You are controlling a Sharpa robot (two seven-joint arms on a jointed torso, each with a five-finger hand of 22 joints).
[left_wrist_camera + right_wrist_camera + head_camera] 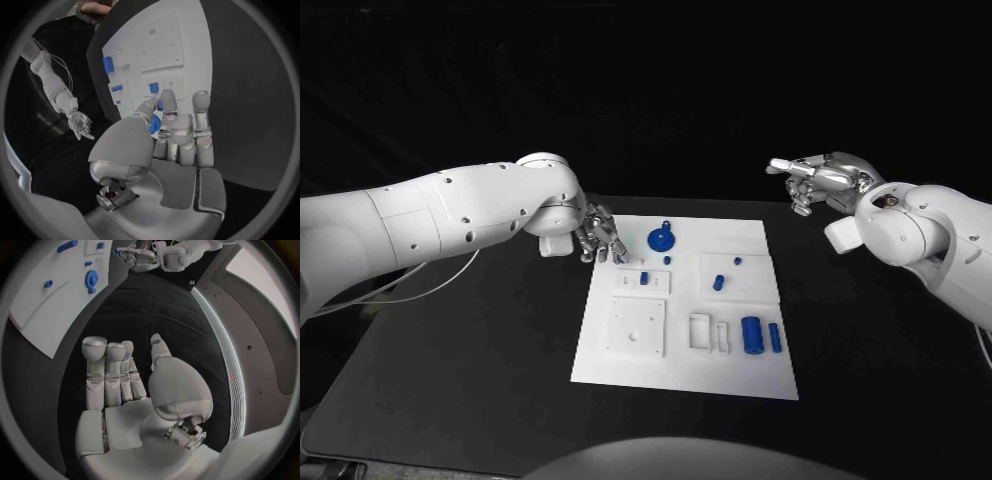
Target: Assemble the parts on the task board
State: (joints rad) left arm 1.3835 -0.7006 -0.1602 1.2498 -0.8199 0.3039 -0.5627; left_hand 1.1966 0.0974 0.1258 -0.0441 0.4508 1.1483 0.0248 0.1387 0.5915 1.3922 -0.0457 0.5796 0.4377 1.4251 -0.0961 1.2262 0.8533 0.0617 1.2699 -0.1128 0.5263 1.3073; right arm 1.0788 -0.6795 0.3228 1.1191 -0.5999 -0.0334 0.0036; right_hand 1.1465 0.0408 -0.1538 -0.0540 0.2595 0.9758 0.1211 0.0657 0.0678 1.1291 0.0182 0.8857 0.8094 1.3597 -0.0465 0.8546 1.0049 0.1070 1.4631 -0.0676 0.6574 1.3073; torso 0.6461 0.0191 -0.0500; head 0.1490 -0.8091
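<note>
- Left hand (599, 236) hovers at the board's (733, 375) far-left edge, fingers closed, holding a small blue piece.
- Blue gear (661, 238) sits on the board just beside those fingers.
- Right hand (822, 180) hangs over the counter (459, 370), well apart from the board, fingers extended, empty.
- 2 blue cylinders (762, 335) lie near the board's front-right corner.
- To carry the piece well: keep it pinched evenly, keep fingers off the small pegs nearby.
</note>
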